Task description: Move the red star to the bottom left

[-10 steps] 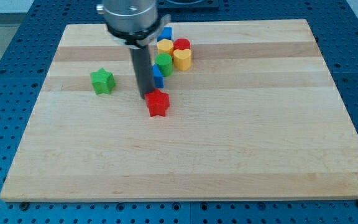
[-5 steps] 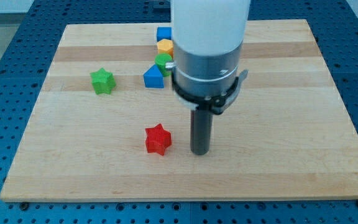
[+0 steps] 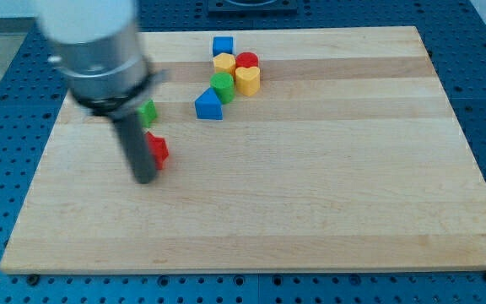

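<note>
The red star [image 3: 159, 151] lies on the wooden board [image 3: 310, 194] at the view's left, a little above mid height. My tip [image 3: 144, 178] rests on the board just left of and below the red star, and the rod covers the star's left part. The green star [image 3: 148, 111] shows just above the red star, partly hidden behind the arm's blurred body.
A cluster stands at the view's top centre: a blue cube [image 3: 223, 46], a yellow block [image 3: 224, 62], a red cylinder [image 3: 248, 61], a yellow heart [image 3: 247, 79], a green block [image 3: 222, 86] and a blue triangular block [image 3: 209, 105].
The red star went down the view, then up and left to near the green star. My tip moved from above the star to its right, then across to its lower left.
</note>
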